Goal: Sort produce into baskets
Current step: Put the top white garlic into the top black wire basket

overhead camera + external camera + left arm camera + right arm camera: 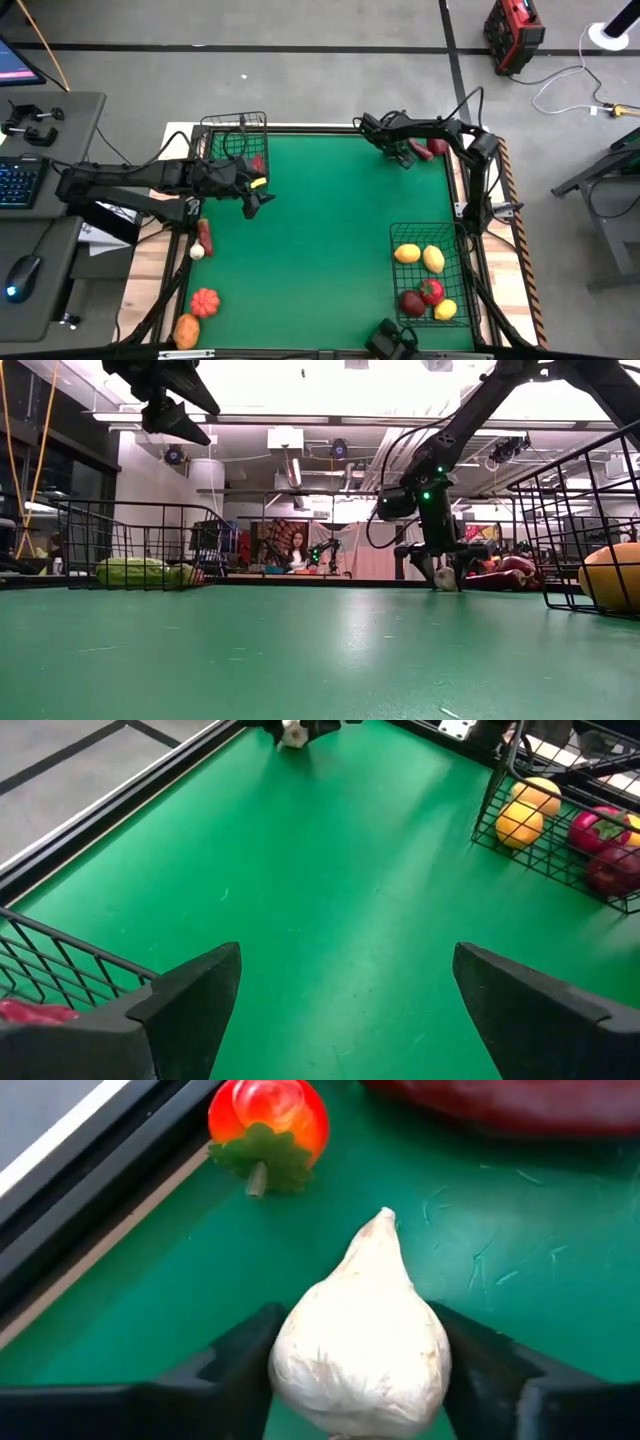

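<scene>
A white garlic bulb (360, 1340) lies on the green mat near the table's far right corner, with my right gripper (360, 1380) closed around it; the gripper (402, 156) stands low over the mat there. Beside it lie a red tomato (268, 1120) and a dark red piece (510, 1100). My left gripper (256, 200) hangs open above the mat at the left, next to the smaller basket (236, 140), with nothing between its fingers (190, 1000). The larger basket (430, 272) at the near right holds yellow and red produce. My right gripper pinches the garlic's round body (290, 1370) between its two fingers, one on each side of the widest part. The fingers come steeply from above. The bulb's pointed tip (384, 1220) faces away from the gripper, and the bulb appears to rest on the mat.
Along the table's left edge lie a long red piece, a white bulb, an orange pumpkin (204, 301) and an orange piece (186, 330). The smaller basket holds a green piece (140, 571) and a red one. The mat's middle (320, 230) is bare.
</scene>
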Action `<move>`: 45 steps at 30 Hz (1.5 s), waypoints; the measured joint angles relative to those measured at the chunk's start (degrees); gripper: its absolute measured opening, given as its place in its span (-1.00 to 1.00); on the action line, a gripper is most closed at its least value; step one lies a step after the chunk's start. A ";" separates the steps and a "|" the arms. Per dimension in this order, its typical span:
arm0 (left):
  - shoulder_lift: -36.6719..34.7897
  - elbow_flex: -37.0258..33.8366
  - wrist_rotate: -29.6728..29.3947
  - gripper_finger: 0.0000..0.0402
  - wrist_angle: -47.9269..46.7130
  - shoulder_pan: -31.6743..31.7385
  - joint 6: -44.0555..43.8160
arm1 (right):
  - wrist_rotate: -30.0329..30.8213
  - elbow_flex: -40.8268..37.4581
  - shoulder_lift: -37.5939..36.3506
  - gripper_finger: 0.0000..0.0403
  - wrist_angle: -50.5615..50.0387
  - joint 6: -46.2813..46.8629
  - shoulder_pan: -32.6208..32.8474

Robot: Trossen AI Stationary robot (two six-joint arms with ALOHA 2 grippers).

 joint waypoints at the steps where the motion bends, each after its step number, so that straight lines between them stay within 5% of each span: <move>1: 0.00 0.00 -0.02 0.76 0.02 0.00 -0.11 | -0.12 -0.03 0.04 0.02 -0.02 -0.73 0.01; 5: 0.00 0.00 0.28 0.76 0.01 0.00 -0.87 | 0.02 -0.06 -0.54 -0.24 0.02 -2.63 0.90; 15: -0.07 0.00 3.65 0.76 0.06 0.00 -1.14 | 4.95 -0.37 -8.97 -0.24 -1.54 -9.59 5.44; 21: -0.93 0.00 13.55 0.76 2.20 -0.54 1.22 | 10.13 -0.35 -16.89 -0.24 0.94 -10.93 10.67; 37: -7.58 0.02 13.46 0.76 9.90 -2.73 4.45 | 6.83 -0.20 -17.62 -0.23 42.33 -31.08 29.86; 45: -7.26 0.02 6.48 0.76 22.62 -2.72 0.64 | 5.76 -0.20 -14.84 -0.23 47.64 -34.66 36.46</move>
